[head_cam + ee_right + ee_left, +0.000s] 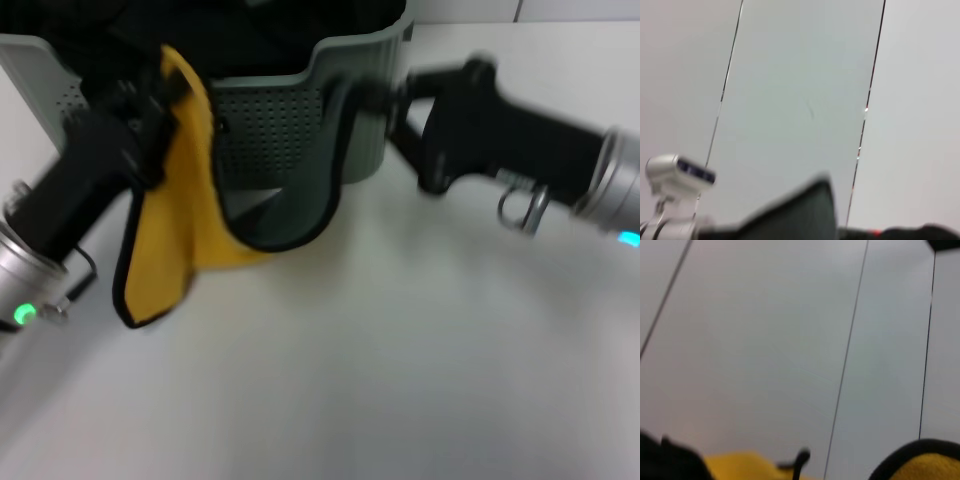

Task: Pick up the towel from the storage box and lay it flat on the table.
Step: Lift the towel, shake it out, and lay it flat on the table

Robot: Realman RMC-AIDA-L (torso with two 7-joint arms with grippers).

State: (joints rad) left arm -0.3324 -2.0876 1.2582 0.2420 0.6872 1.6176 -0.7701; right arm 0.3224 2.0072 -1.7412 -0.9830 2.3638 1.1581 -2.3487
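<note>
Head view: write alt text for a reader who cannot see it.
Two grippers hold a towel stretched between them, sagging in front of the storage box above the table. The left gripper grips its yellow side, the right gripper its grey-green side.

We see open counter in front; the storage box and the hanging towel block the far side.
</note>
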